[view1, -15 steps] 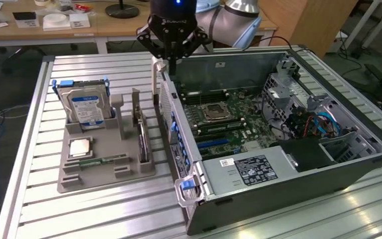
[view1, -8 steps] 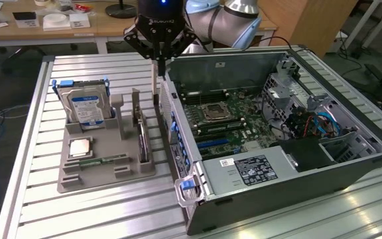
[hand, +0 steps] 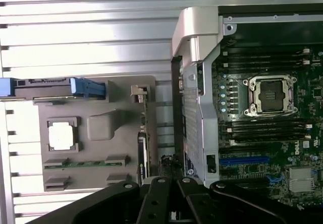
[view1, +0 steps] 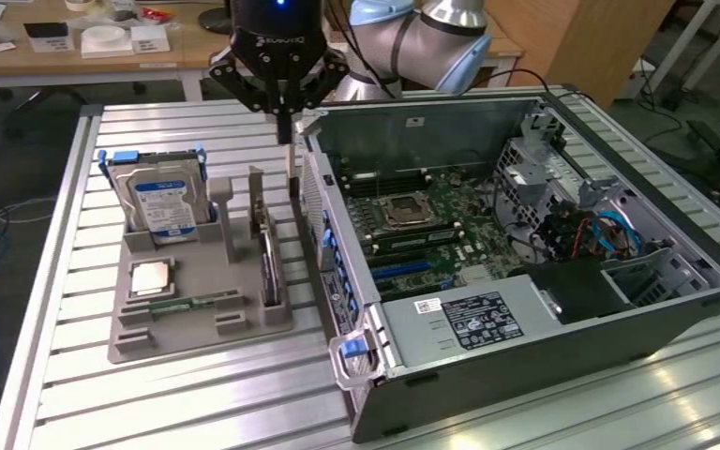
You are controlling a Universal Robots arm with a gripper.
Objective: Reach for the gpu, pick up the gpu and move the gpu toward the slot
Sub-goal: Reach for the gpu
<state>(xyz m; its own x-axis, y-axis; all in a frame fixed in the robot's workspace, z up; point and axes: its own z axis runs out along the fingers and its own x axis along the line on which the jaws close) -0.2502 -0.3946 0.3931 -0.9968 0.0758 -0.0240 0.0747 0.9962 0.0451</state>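
Gripper (view1: 285, 131) has its fingers together, empty, and hangs above the gap between gpu (view1: 269, 267) and computer case (view1: 523, 309). Gpu stands edge-on in the grey holder (view1: 198, 328), at the holder's edge on the exterior view's right, just beside the case. Hard drive (view1: 166, 202) stands upright at the holder's far end. Bench (view1: 110, 403) carries all.
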